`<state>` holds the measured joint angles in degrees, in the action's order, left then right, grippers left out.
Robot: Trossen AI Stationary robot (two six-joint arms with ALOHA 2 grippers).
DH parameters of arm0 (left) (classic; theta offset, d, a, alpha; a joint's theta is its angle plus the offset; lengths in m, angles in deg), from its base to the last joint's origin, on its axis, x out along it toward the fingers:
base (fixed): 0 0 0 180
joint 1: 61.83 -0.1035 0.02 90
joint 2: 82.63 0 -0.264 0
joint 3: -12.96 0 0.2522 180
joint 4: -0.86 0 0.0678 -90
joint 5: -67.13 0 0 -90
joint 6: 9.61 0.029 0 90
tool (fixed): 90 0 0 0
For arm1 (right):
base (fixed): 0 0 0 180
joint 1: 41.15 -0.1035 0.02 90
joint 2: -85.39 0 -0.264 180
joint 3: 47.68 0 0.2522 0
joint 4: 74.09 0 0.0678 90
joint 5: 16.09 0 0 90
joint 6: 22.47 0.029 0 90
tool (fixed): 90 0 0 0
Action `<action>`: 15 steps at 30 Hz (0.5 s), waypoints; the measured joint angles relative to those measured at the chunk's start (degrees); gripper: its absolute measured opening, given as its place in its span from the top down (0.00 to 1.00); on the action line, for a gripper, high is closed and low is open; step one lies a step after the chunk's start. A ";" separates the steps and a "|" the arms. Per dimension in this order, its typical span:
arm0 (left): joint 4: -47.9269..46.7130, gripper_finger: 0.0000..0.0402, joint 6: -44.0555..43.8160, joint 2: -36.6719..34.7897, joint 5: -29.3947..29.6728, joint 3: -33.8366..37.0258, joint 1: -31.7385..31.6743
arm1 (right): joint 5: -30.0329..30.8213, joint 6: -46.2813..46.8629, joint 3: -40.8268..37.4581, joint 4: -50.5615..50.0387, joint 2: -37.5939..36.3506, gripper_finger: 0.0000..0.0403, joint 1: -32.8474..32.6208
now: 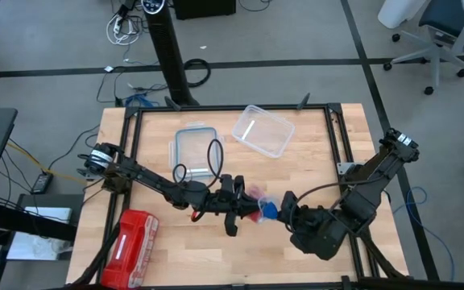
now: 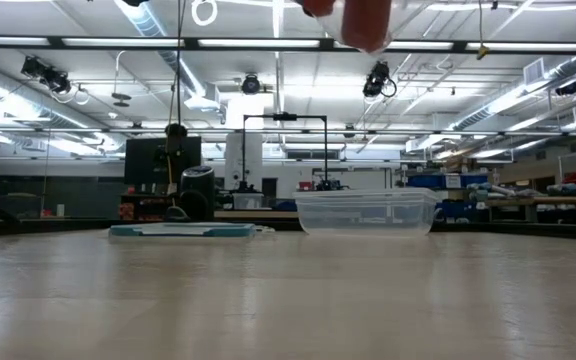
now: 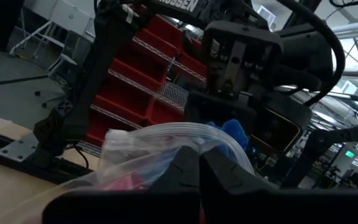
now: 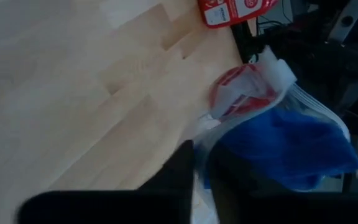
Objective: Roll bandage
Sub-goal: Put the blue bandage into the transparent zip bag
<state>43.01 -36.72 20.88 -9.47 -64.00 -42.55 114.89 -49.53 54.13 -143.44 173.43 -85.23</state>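
The pale wood plank worktop (image 1: 216,258) is smooth. A flat red zip pouch (image 1: 132,238) lies at its 7 o'clock corner; a clear plastic tub (image 1: 263,130) sits toward 12. Near centre, a thin see-through plastic bag (image 4: 272,93) holds the bandage (image 4: 291,146), a soft bright blue bundle. The left end effector (image 1: 244,208) is clenched on the bag; the right end effector (image 1: 279,208) pinches its other edge.

Overhead looks straight down, low looks level across the table (image 2: 288,300), both wrist cameras sit close.
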 joint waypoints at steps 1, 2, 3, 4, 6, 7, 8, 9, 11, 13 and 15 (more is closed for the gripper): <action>-0.15 1.00 0.02 0.00 -0.40 -0.01 0.01 | -0.07 0.01 0.00 0.08 -0.01 0.95 0.01; -0.46 1.00 0.18 0.00 -0.71 -0.01 0.01 | -0.12 0.00 0.00 0.04 -0.01 0.97 0.01; -0.73 1.00 0.93 0.00 -0.96 -0.01 0.01 | -0.17 0.30 0.00 0.04 -0.01 0.98 -0.01; -1.12 1.00 1.84 0.00 -1.11 -0.01 0.01 | -0.32 1.19 0.00 0.03 -0.01 0.98 -0.03; -2.05 1.00 5.04 0.00 -1.35 -0.01 0.01 | -2.11 4.08 0.00 -0.40 -0.02 0.99 -0.03; -2.96 1.00 7.33 0.00 -1.96 -0.01 0.01 | -3.65 5.58 0.09 -1.32 -0.08 0.99 0.01; -4.25 1.00 9.89 0.00 -2.69 -0.01 0.00 | -4.99 7.42 0.30 -2.28 -0.10 0.99 0.01; -5.94 1.00 12.24 0.00 -3.25 -0.01 0.01 | -6.59 9.80 0.61 -3.10 -0.10 0.99 0.05; -9.84 1.00 14.86 0.00 -4.07 -0.01 0.01 | -10.05 13.97 0.87 -4.59 -0.17 0.99 0.47; -14.18 0.99 14.81 0.00 -3.64 -0.01 0.04 | -14.20 17.73 0.87 -5.79 -0.21 0.99 0.83; -17.67 0.96 14.69 0.00 -2.34 -0.01 0.04 | -16.86 20.71 0.87 -6.50 -0.16 0.99 1.26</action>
<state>25.33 -22.03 20.88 -11.80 -64.01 -42.52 98.03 -28.82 55.01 -149.95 173.27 -83.97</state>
